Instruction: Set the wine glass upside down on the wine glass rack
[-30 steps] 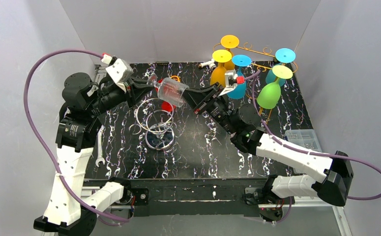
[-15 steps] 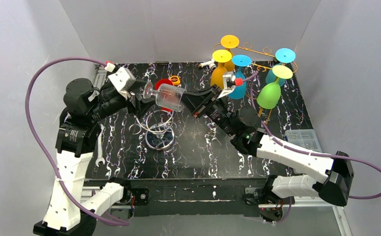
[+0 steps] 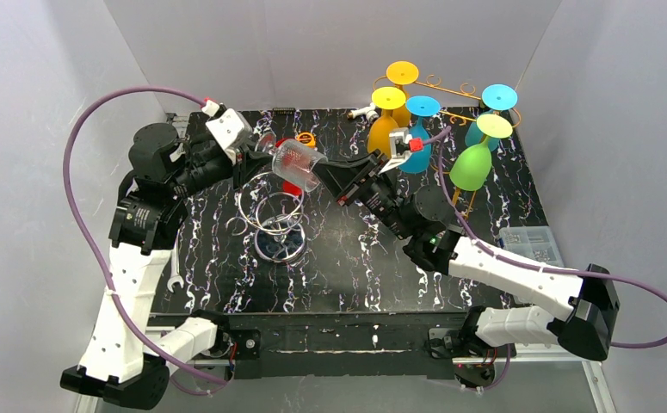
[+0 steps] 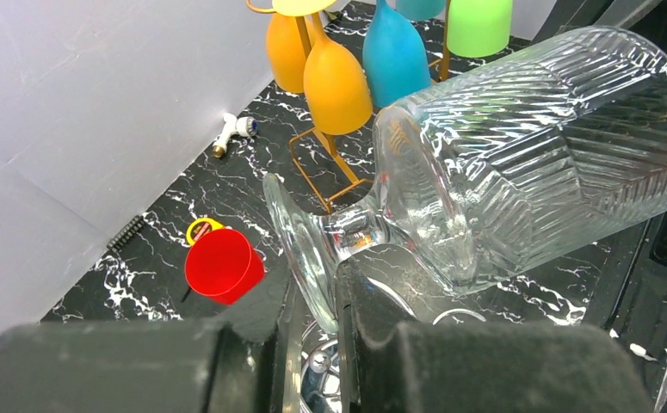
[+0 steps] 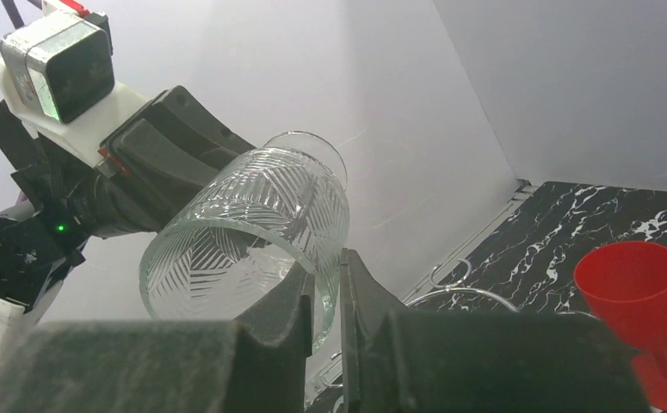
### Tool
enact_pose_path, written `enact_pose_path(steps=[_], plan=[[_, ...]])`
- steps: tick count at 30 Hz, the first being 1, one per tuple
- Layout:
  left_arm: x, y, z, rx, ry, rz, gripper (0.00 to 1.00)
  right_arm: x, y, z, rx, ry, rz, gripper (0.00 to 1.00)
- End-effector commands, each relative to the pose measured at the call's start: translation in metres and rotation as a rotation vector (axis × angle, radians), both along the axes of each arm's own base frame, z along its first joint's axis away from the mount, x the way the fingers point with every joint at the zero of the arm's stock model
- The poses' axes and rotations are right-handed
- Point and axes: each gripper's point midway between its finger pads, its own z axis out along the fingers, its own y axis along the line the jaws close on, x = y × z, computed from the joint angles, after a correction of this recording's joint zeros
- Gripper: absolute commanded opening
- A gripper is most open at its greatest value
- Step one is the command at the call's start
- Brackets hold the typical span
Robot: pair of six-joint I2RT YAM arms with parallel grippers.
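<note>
Passing a glass between two arms goes well only if one hold is sure before the other lets go, and that looks to be the step in hand. The black marbled worktop carries the wine glass rack at its far right, and coloured glasses already hang bowl-down from it. The clear wine glass is in the air well to the left of the rack, lying on its side, foot pointing away from the rack and mouth towards it. The left pincer is clamped on the foot at the end farther from the rack. The right pincer is clamped on the bowl's rim at the nearer end, one finger inside the mouth and one outside. To hang, the foot must end up on top and slide along a wire arm of the rack, so I judge that the foot has to be freed and the right arm, nearer the rack, should carry. Its pinch on the rim is thin and the ribbed wall looks slick, so a deeper bite is wise before the left lets go. Turn the mouth down slowly, and come in wide of the hanging glasses. Which rack arm is free I cannot tell.
</note>
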Motion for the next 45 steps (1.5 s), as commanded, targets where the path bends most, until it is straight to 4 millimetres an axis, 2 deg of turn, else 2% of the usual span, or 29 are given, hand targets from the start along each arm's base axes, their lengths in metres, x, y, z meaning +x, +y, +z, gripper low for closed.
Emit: enact_pose_path(steps=[1, 8, 10, 13, 15, 17, 18, 20, 23, 25, 26, 27, 29, 34, 35, 36, 41, 45], plan=[[-0.006, 0.003, 0.045, 0.01, -0.184, -0.01, 0.0, -0.031, -0.01, 0.023, 0.061, -0.07, 0.107, 0.17], [-0.015, 0.003, 0.066, 0.071, -0.401, -0.056, 0.0, -0.034, -0.018, 0.005, 0.009, -0.035, 0.101, 0.47], [-0.02, 0.001, 0.07, 0.081, -0.456, -0.084, 0.0, -0.034, -0.018, 0.002, -0.006, -0.028, 0.103, 0.54], [-0.027, -0.001, 0.073, 0.1, -0.504, -0.109, 0.0, -0.033, -0.015, 0.002, -0.036, -0.022, 0.1, 0.59], [-0.029, -0.001, 0.072, 0.125, -0.541, -0.123, 0.0, -0.033, -0.013, 0.003, -0.054, -0.023, 0.105, 0.67], [-0.031, 0.0, 0.069, 0.163, -0.592, -0.132, 0.0, -0.034, -0.011, 0.003, -0.089, -0.016, 0.114, 0.84], [-0.033, 0.001, 0.067, 0.186, -0.619, -0.136, 0.0, -0.034, -0.011, -0.001, -0.12, -0.009, 0.116, 0.87], [-0.034, 0.003, 0.057, 0.278, -0.69, -0.162, 0.0, -0.037, -0.019, 0.002, -0.162, -0.018, 0.109, 0.98], [-0.038, 0.006, 0.046, 0.358, -0.75, -0.18, 0.0, -0.051, -0.031, 0.007, -0.256, -0.059, 0.171, 0.98], [-0.038, 0.008, 0.045, 0.377, -0.76, -0.177, 0.0, -0.068, -0.027, 0.013, -0.297, -0.103, 0.283, 0.98], [-0.034, 0.01, 0.043, 0.398, -0.758, -0.167, 0.0, -0.073, -0.023, 0.008, -0.348, -0.107, 0.323, 0.98], [-0.032, 0.012, 0.042, 0.431, -0.791, -0.161, 0.0, -0.085, -0.016, -0.008, -0.417, -0.096, 0.422, 0.98], [-0.036, 0.011, 0.045, 0.442, -0.83, -0.168, 0.0, -0.092, -0.013, -0.015, -0.44, -0.082, 0.474, 0.98], [-0.05, 0.008, 0.047, 0.442, -0.89, -0.21, 0.0, -0.086, -0.014, -0.003, -0.399, -0.097, 0.433, 0.98], [-0.053, 0.008, 0.046, 0.445, -0.902, -0.218, 0.0, -0.085, -0.012, -0.004, -0.402, -0.092, 0.438, 0.98], [-0.059, 0.007, 0.043, 0.453, -0.928, -0.231, 0.0, -0.082, -0.003, 0.005, -0.369, -0.101, 0.443, 0.98], [-0.066, 0.007, 0.04, 0.465, -0.949, -0.248, 0.0, -0.063, 0.006, 0.008, -0.359, -0.089, 0.376, 0.98], [-0.066, 0.007, 0.035, 0.481, -0.953, -0.26, 0.0, -0.063, 0.018, 0.01, -0.352, -0.109, 0.409, 0.98]])
